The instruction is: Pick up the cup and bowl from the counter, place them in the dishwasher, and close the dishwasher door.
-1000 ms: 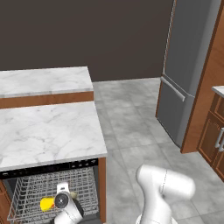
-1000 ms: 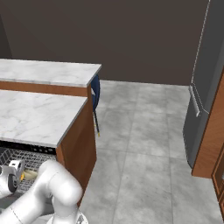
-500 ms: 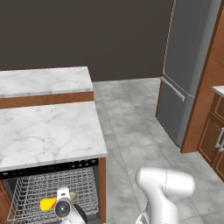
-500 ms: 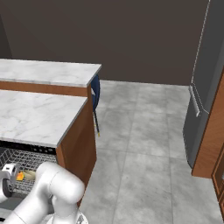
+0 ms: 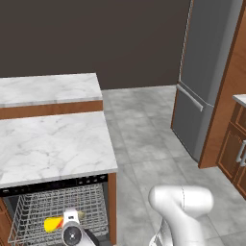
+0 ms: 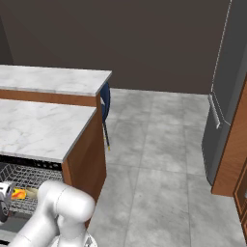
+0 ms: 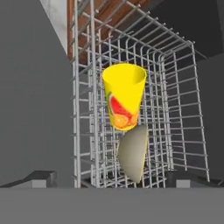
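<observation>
My fingers [image 7: 111, 177] stood wide apart, nothing between them. Just the two dark tips showed at the bottom corners of the hand view, one w/ its top at the left [image 7: 40, 176].

Straight ahead of the fingers, in the gap btwn the tips, sat the grey wire rack [image 7: 170, 87] of the dishwasher [image 5: 57, 185]. The cup [image 7: 123, 94] lay in that rack, yellow w/ a red-orange fruit patch on its side, its open rim pointing away from my fingers. The bowl [image 7: 132, 151] was nearer to the fingers than the cup, olive-tan, standing on edge and touching the cup's base end, or nearly so; couldn't tell exactly. Both were clear of my tips, no contact.

From the left base view, the cup [image 5: 54, 224] showed as a yellow bit in the pulled-out rack [image 5: 29, 211], just beside my wrist, w/ a sliver of the bowl [image 5: 79, 215] next to it. From the right base view the cup [image 6: 18, 194] peeked out orange-yellow by my hand, rack wires [image 6: 19, 176] around it.

Above the fingers ran the dishwasher's black control strip [image 5: 53, 185], and over that the marble table [image 5: 48, 144] w/ brown wood sides. A higher, narrower marble slab [image 5: 48, 89] stood beyond it. Far off to the fingers' right side stood a tall grey fridge [image 5: 204, 72] and wood cabinets [image 5: 233, 149]. A dark blue chair [image 6: 104, 103] was tucked behind the table's end.
</observation>
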You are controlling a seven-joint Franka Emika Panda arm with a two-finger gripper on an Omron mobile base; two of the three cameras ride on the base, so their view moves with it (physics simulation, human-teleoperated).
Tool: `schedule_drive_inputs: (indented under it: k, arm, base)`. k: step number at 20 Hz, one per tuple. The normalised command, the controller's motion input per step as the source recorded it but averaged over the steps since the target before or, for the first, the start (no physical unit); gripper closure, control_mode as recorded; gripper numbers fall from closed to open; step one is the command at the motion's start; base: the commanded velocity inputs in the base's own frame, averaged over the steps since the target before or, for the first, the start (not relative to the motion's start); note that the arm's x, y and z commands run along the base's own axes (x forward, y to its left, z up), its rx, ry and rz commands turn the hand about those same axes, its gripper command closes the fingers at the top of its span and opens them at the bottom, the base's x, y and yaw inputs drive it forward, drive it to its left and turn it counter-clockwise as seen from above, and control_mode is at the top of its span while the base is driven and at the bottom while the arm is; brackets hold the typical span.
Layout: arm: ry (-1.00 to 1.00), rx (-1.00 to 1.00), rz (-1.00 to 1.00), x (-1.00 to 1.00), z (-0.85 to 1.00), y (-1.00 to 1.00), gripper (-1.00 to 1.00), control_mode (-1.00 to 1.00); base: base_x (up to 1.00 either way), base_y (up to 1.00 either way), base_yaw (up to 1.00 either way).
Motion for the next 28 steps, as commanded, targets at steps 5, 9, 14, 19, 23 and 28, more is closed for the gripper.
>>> schedule_drive_inputs:
  k: [5, 9, 14, 19, 23, 28]
  arm:
    - [-0.02, 0.13, 0.0, -0.58, 0.11, 0.0, -1.0, -1.0]
    - [-0.03, 0.04, 0.0, -0.55, 0.0, 0.09, -1.0, -1.0]
    - [-0.05, 0.0, 0.0, -0.62, 0.0, 0.29, -1.0, -1.0]
    - [-0.04, 0.0, 0.0, -0.54, 0.0, 0.42, -1.0, -1.0]
    - [-0.03, 0.0, 0.0, -0.41, 0.0, 0.44, -1.0, -1.0]
    - [-0.02, 0.0, 0.01, -0.28, -0.07, 0.35, -1.0, -1.0]
  base:
    - [0.0, 0.0, 0.0]
    - [0.0, 0.0, 0.0]
    - [0.0, 0.0, 0.0]
    - [0.0, 0.0, 0.0]
    - [0.0, 0.0, 0.0]
    - [0.0, 0.0, 0.0]
